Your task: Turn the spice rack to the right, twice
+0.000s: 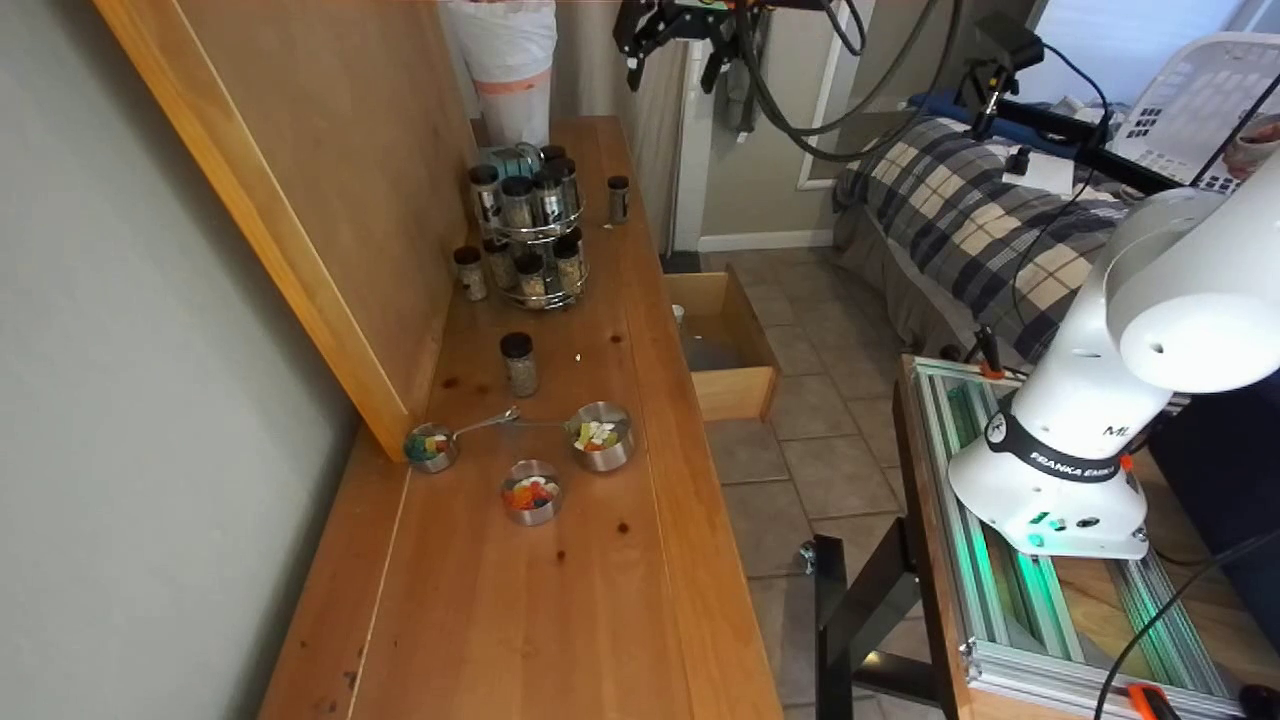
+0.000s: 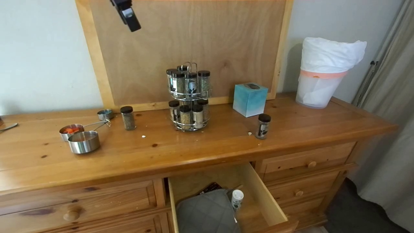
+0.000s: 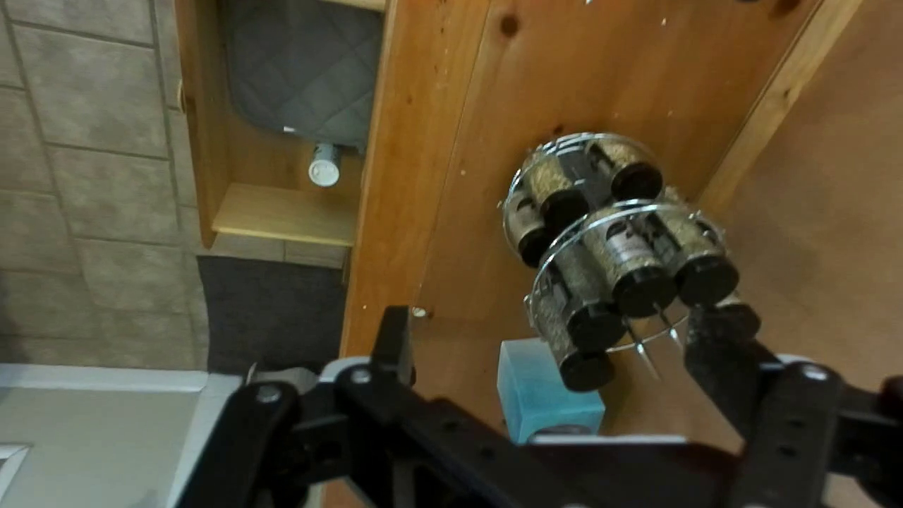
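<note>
The spice rack stands upright on the wooden dresser, a chrome two-tier carousel ringed with dark-lidded glass jars; it shows in both exterior views [image 1: 536,238] [image 2: 190,96] and in the wrist view [image 3: 546,264]. My gripper is open and empty, well above the dresser top, in an exterior view [image 1: 672,78]. In another exterior view only a part of one finger [image 2: 131,21] shows at the top edge. In the wrist view the open jaws [image 3: 552,321] frame the rack's top jars from above. One finger overlaps a jar lid there; contact cannot be told.
Loose jars [image 1: 618,200] [image 2: 128,119] stand around the rack. A blue tissue box [image 2: 249,102] and a white-lined bin [image 2: 323,85] stand beyond it. Metal cups of food [image 1: 600,455] stand at the near side. A drawer [image 1: 735,395] is pulled open in front. A wooden board [image 2: 145,48] stands behind.
</note>
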Tool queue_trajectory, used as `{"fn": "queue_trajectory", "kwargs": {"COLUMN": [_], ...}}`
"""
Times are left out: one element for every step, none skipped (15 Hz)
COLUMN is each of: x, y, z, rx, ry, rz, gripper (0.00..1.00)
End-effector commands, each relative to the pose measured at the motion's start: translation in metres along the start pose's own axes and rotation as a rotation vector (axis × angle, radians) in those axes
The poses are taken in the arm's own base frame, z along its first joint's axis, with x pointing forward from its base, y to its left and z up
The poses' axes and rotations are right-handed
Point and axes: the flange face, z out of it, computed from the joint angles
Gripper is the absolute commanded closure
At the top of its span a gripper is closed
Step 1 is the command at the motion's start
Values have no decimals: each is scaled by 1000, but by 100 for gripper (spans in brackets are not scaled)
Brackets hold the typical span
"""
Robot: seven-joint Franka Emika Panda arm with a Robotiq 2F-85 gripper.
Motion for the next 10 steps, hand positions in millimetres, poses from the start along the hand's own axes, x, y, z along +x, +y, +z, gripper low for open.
{"fn": "queue_trajectory", "kwargs": {"x": [52,56,36,44,49,52,53,53,54,54], "y": [-14,-15,-3,-4,-7,-10,-11,-12,-12,-13], "z": [14,19,12,17,21,23,24,24,23,22], "rx": [2,-79,-19,-42,-54,-59,-60,-61,-61,-61], "ry": [95,29,45,29,20,15,15,14,14,15], "rz": [103,149,85,110,122,128,132,134,136,137], "gripper": [0,0,0,0,0,0,0,0,0,0]}}
